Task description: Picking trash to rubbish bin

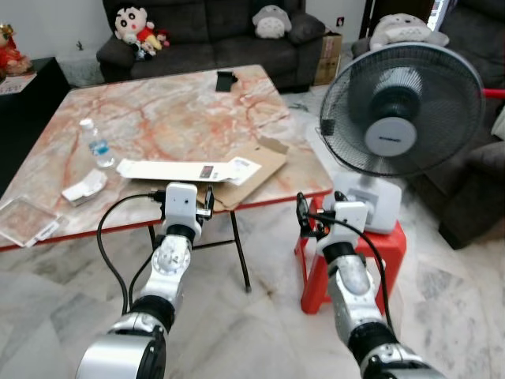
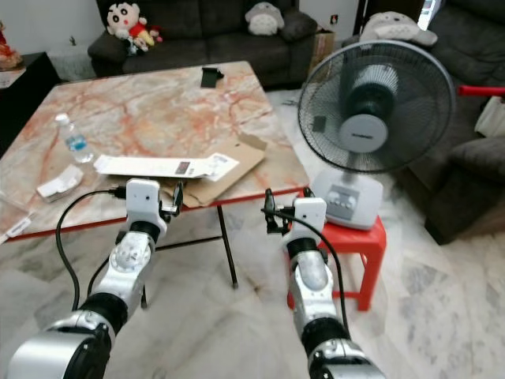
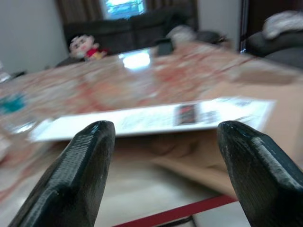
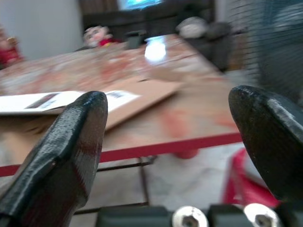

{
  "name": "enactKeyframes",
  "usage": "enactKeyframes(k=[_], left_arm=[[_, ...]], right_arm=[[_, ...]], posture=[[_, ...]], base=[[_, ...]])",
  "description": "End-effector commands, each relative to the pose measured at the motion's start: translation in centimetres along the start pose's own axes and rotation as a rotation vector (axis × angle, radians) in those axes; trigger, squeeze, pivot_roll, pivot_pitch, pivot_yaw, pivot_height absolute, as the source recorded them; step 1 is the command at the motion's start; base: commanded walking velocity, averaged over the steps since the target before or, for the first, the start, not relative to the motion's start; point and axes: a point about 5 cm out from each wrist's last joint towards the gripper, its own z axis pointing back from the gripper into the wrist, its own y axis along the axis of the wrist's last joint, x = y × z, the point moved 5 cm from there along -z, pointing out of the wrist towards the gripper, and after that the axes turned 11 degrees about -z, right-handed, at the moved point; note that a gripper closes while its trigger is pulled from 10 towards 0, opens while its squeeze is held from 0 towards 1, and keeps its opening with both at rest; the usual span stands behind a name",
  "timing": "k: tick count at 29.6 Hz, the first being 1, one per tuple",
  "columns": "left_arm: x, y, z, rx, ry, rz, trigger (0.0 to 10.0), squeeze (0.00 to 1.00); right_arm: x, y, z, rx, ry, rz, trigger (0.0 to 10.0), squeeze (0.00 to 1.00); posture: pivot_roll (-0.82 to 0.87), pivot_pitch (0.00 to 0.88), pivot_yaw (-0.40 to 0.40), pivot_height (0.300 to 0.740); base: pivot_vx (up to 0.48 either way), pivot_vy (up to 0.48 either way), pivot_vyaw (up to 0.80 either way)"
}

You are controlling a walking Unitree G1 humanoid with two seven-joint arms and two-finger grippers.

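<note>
Marble table (image 1: 158,118) strewn with flattened cardboard (image 1: 256,170), white paper (image 1: 189,169), water bottle (image 1: 96,144), left gripper (image 3: 161,142) and right gripper (image 4: 170,123) both held spread apart before its edge.

I see a marble-patterned table (image 1: 173,118) with a red edge, and beyond it a dark sofa (image 1: 213,31) carrying a cartoon doll (image 1: 132,22) and a grey plush (image 1: 272,20). To the right a standing fan (image 1: 401,110) sits on a red plastic stool (image 1: 390,245), with another grey plush (image 1: 404,30) on a dark armchair (image 1: 473,181) behind it. A small black object (image 1: 226,80) lies near the table's far edge, and the floor (image 1: 252,332) is pale marble tile.
</note>
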Motion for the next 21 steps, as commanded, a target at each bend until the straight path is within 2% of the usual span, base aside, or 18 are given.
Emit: enactKeyframes(k=[1, 17, 21], left_arm=[[-0.66, 0.11, -0.11, 0.005, 0.023, 0.007, 10.0, 0.00], [-0.65, 0.22, -0.17, 0.009, 0.021, 0.009, 10.0, 0.00], [-0.64, 0.26, -0.18, 0.011, 0.021, 0.011, 10.0, 0.00]], right_arm=[[-0.60, 0.27, -0.30, 0.006, 0.021, 0.006, 10.0, 0.00], [-0.71, 0.14, -0.30, -0.002, 0.028, 0.009, 10.0, 0.00], [-0.75, 0.15, -0.29, -0.001, 0.031, 0.011, 10.0, 0.00]], posture=[[-0.05, 0.000, 0.068, 0.740], [-0.05, 0.000, 0.068, 0.740], [-0.05, 0.000, 0.068, 0.740]], base=[[0.315, 0.000, 0.00], [0.311, 0.000, 0.00], [0.309, 0.000, 0.46]])
